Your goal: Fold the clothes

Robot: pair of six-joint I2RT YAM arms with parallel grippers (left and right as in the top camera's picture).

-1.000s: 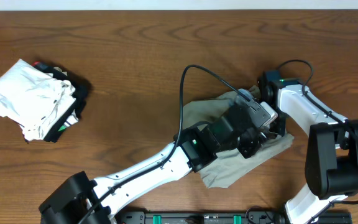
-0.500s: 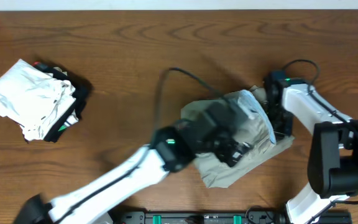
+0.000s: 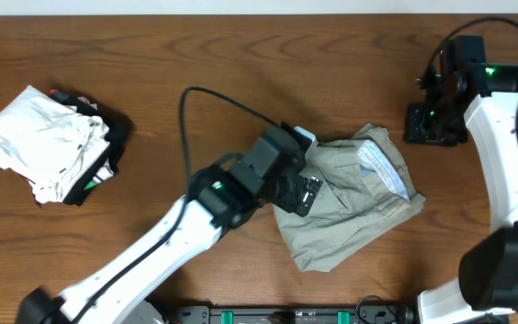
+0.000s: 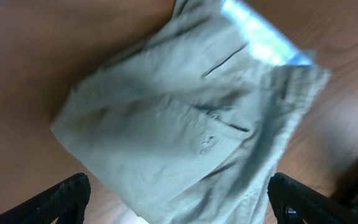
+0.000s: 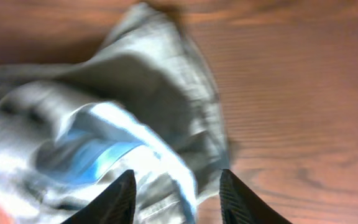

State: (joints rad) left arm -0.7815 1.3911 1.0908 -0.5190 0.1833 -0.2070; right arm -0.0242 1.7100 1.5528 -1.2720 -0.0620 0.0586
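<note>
A khaki garment (image 3: pixel 353 202) with a pale blue inner lining lies folded in a rough bundle on the wooden table, right of centre. My left gripper (image 3: pixel 300 191) hovers over its left edge, open and empty. In the left wrist view the garment (image 4: pixel 185 118) fills the frame between the wide-spread fingers (image 4: pixel 179 202). My right gripper (image 3: pixel 432 126) is raised beyond the garment's upper right corner, apart from it. In the right wrist view its fingers (image 5: pixel 176 196) are open and empty above the garment (image 5: pixel 104 124).
A pile of white and dark clothes (image 3: pixel 50 144) lies at the far left of the table. A black cable (image 3: pixel 223 103) loops from the left arm over the middle. Bare wood (image 3: pixel 241 54) runs along the back.
Both grippers have let go and pulled off the garment. The left one drew back to the left. The right one rose toward the far right. The garment now lies rumpled and partly under the left gripper.
</note>
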